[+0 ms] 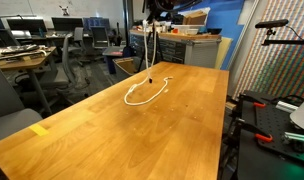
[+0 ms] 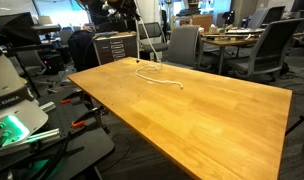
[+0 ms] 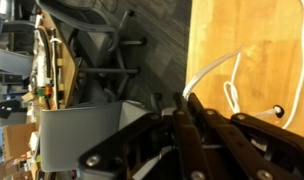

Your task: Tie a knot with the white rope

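White rope [image 1: 152, 55], a long thin flexible cord, lay in an exterior view partly as a loose open loop on the light wooden rectangular tabletop [image 1: 112, 130], toward its far end. One strand rose straight up from the loop to the dark two-fingered gripper [image 1: 157, 12] hanging well above the surface. A small dark tip showed where the strand met the loop.

In an exterior view from the opposite quarter, the white rope [image 2: 160, 77] trailed across the tabletop [image 2: 212, 120] near a far corner, and its lifted part ran up to the gripper [image 2: 135, 15]. No crossing or knot could be made out, so the tying was judged barely begun.

In the wrist view the gripper [image 3: 187, 105] was shut, its fingers drawn together on the rope [image 3: 214, 68], which led from them down to a narrow loop on the tabletop [image 3: 252, 30], a dark tip beside it.

Hazards noted: the cord was thin and held only by pinch, so a pull might let it slip free. Nothing pinned the resting part, so further lifting or dragging would likely straighten the loop rather than tighten it. The rope lay near the table edge, and a sideways sweep could carry it over.
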Robot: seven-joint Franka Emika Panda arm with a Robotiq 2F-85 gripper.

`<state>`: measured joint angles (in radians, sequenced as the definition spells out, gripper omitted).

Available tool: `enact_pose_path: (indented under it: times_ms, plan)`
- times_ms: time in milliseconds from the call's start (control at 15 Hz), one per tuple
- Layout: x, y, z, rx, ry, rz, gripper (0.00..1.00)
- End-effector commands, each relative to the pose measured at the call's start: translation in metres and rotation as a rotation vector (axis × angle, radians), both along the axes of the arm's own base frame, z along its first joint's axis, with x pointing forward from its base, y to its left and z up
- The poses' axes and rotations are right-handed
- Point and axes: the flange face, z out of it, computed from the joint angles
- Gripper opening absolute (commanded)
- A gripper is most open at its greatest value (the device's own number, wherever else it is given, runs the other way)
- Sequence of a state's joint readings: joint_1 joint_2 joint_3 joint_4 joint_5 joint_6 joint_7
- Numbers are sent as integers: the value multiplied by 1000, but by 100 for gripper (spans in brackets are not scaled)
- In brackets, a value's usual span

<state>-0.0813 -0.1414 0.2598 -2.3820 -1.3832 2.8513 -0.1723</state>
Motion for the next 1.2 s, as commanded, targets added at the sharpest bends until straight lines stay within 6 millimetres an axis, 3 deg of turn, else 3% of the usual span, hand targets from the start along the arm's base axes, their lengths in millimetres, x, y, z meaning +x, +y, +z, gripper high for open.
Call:
enact_pose_path:
  times_ms: [0,133,200,667,800,933,1000,1133]
  plan:
    - [-3,-2,-29,99,95,-72,34]
    - [-11,-5,-54,140,190,-113,36]
    - [-17,-9,-71,142,252,-137,43]
    - [-79,-46,-205,231,658,-310,96]
    - [-101,-49,-231,290,734,-269,100]
    - [-110,-48,-256,384,796,-299,100]
    - [-105,-46,-242,313,769,-302,100]
    - [-111,-46,-258,355,808,-309,100]
